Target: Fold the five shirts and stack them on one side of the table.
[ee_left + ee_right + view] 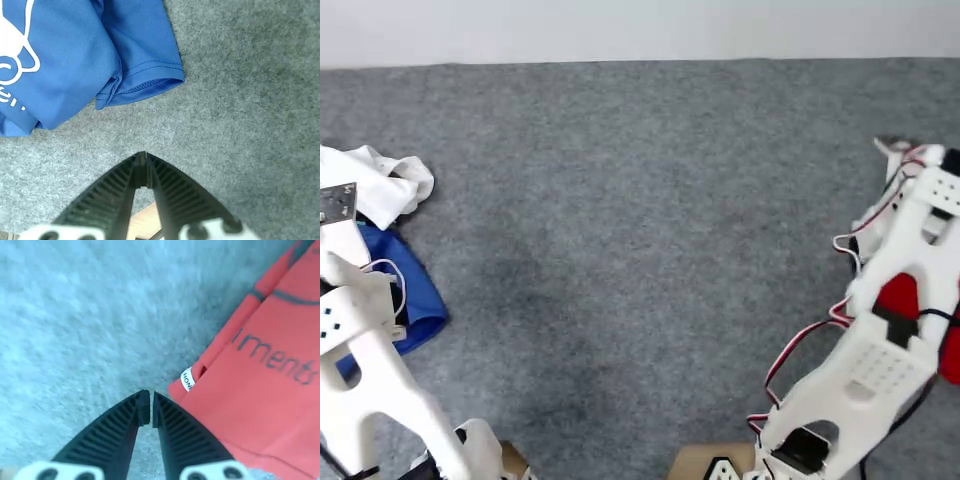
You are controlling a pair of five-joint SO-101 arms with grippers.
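at the near left of the grey bench (650, 250) stands the left arm. the left tool (146, 169) is closed, its two black fingers pressed together with nothing between them. it hangs over bare grey surface, near the hem of the blue shirt (75, 60) but apart from it. the blue shirt lies crumpled at the left edge of the bench, partly under this arm. at the near right stands the right arm. the right tool (151, 407) is also closed on nothing, with only a thin slit between the tips. it is just beside the edge of the red shirt (260, 390), which lies at the right edge of the bench and carries a small white label (186, 379). farther on the left, touching the blue shirt, a white shirt (380, 185) lies in a loose heap.
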